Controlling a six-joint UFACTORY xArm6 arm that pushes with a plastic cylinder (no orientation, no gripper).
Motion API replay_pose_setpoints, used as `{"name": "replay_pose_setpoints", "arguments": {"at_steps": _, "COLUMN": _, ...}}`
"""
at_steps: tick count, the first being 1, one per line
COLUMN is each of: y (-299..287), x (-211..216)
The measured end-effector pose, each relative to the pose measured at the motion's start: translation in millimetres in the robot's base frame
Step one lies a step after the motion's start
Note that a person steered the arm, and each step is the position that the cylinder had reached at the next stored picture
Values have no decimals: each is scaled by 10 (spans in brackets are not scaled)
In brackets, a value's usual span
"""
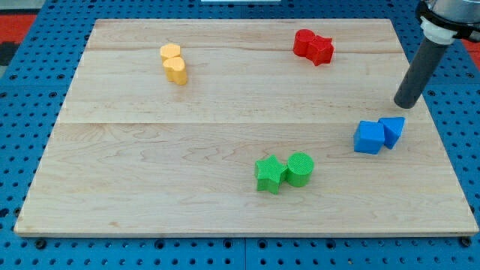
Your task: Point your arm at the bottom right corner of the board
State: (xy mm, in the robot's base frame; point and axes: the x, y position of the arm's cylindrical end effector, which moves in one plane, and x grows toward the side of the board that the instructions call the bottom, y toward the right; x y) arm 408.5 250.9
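My tip (406,104) is at the right side of the wooden board (150,195), near its right edge. It stands just beyond a blue triangular block (393,130), which touches a blue cube (368,137) on its left. The tip does not touch either block. The board's bottom right corner (471,229) lies well below the tip, toward the view's bottom right.
A green star block (270,174) and a green cylinder (300,168) sit together at bottom centre. Two yellow blocks (174,63) sit at top left. Two red blocks (313,46) sit at top right. A blue pegboard (22,105) surrounds the board.
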Motion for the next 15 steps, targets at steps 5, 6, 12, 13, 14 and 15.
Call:
{"name": "replay_pose_setpoints", "arguments": {"at_steps": 5, "y": -419, "x": 9}}
{"name": "replay_pose_setpoints", "arguments": {"at_steps": 6, "y": -494, "x": 9}}
{"name": "replay_pose_setpoints", "arguments": {"at_steps": 12, "y": -546, "x": -150}}
{"name": "replay_pose_setpoints", "arguments": {"at_steps": 13, "y": -489, "x": -150}}
{"name": "replay_pose_setpoints", "arguments": {"at_steps": 14, "y": -348, "x": -208}}
{"name": "replay_pose_setpoints", "arguments": {"at_steps": 15, "y": -409, "x": -381}}
